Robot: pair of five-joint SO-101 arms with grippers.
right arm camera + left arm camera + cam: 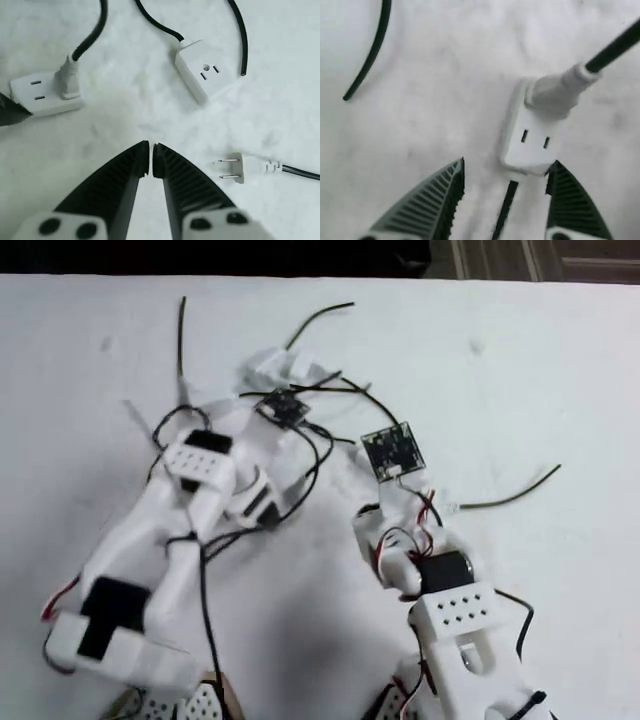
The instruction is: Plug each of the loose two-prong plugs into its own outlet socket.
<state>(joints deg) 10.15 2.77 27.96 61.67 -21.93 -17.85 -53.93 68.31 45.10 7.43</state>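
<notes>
The white worktop (560, 370) is bright under even, diffuse light, nearly washed out toward 3 o'clock in the high view. A soft grey shadow pools on it near 6 o'clock, and a dark band runs along 12 o'clock beyond its edge. In the wrist views the left pincer (507, 162) and right pincer (150, 160) stand dark against the pale surface. An outlet block (205, 72) casts only a faint, soft-edged shadow.

White plug (232, 168), black cord (300, 172)
</notes>
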